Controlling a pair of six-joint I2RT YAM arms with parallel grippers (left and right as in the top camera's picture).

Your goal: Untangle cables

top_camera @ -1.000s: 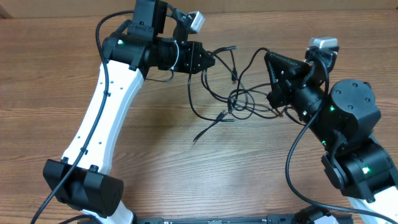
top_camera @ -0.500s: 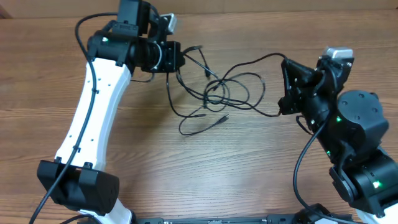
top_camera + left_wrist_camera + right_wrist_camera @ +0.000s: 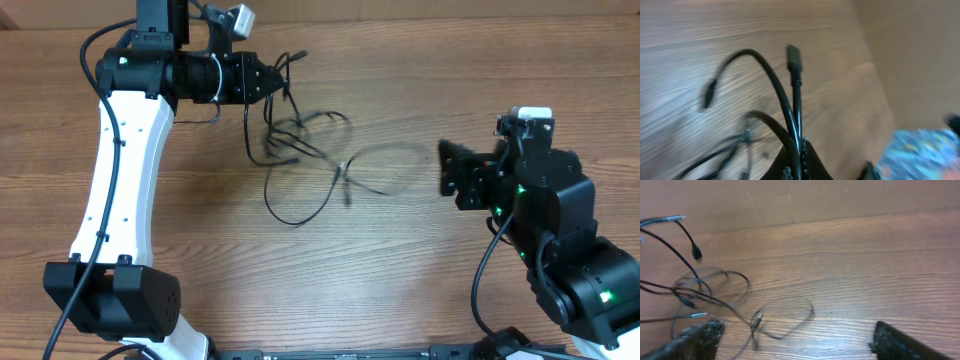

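Beyond my left gripper (image 3: pixel 268 80) the wooden table (image 3: pixel 400 270) ends close by, where a plain brown board (image 3: pixel 790 200) rises along its far edge. That leaves little room on that side. Toward the near edge, and between my two arms, a broad stretch of bare wood lies open.

My left fingers (image 3: pixel 812 165) are pinched shut on the cables (image 3: pixel 300 135). Several black strands come out between the tips. One runs straight ahead and ends in a black plug (image 3: pixel 794 56) just past the fingertips. Another arcs off to the side and ends in a smaller plug (image 3: pixel 710 94). From the pinch, the rest of the strands hang above the tabletop as a loose tangle of overlapping loops reaching toward my other arm.

My right gripper (image 3: pixel 445 170) is well above the wood with its fingers (image 3: pixel 700 335) spread wide and nothing between them. The tangle hangs ahead of these fingers and to their left, and the wood ahead and to their right is bare. The nearest loop, with a small connector (image 3: pixel 756 320) on it, hangs near the left fingertip. It is too blurred for me to tell whether any strand touches that tip. A silver-tipped plug (image 3: pixel 674 218) sits at the far left, well apart from these fingers.
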